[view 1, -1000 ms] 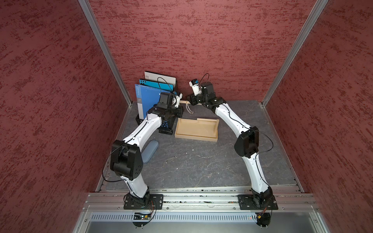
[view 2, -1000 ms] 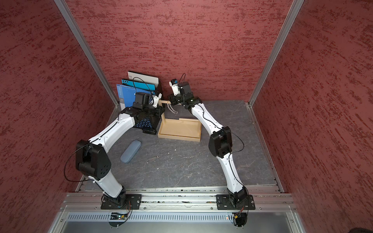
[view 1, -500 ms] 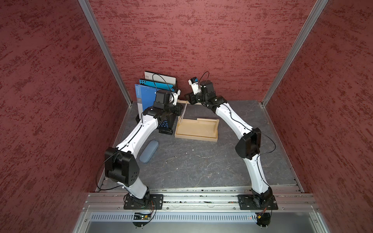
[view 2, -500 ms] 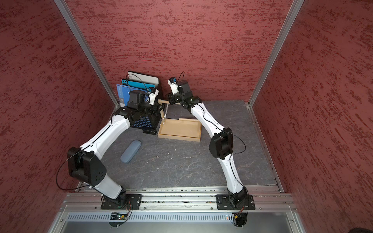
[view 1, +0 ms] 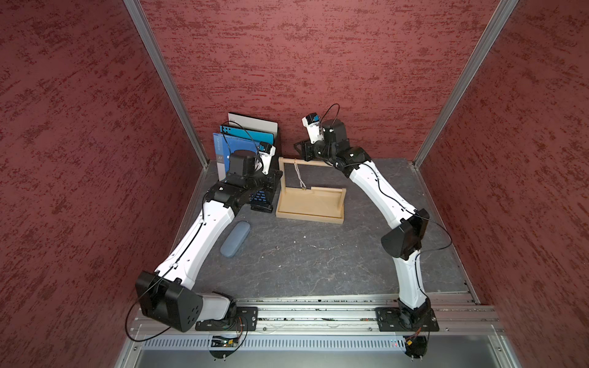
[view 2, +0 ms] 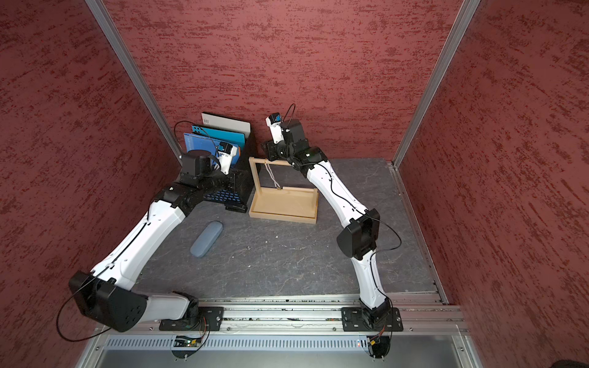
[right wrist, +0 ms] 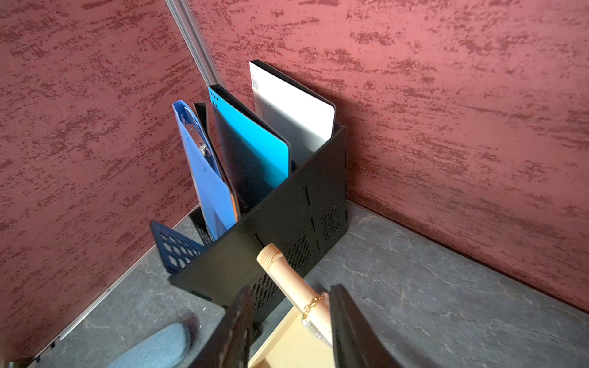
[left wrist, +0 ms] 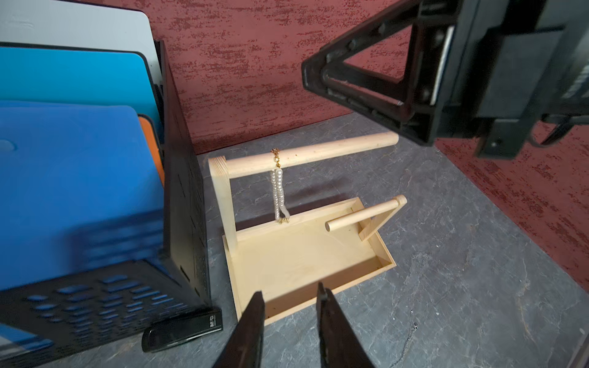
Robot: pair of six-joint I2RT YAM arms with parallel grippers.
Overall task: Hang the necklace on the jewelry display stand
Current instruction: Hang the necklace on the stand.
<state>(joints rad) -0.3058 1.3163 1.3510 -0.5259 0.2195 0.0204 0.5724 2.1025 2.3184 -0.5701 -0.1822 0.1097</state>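
**The necklace (left wrist: 278, 191) hangs, no fingers on it**

It is on the long dowel (left wrist: 318, 153) of the jewelry display stand (left wrist: 306, 255), near the tall post (left wrist: 224, 204). The right gripper (right wrist: 291, 291), partly open, is above dowel and chain (right wrist: 314, 302), clear of them. The left gripper (left wrist: 290, 302), partly open, empty, hovers high beside the file organizer.

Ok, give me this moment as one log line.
necklace: hanging on long dowel of jewelry display stand | left fingers: open, empty | right fingers: open, above dowel, clear of it
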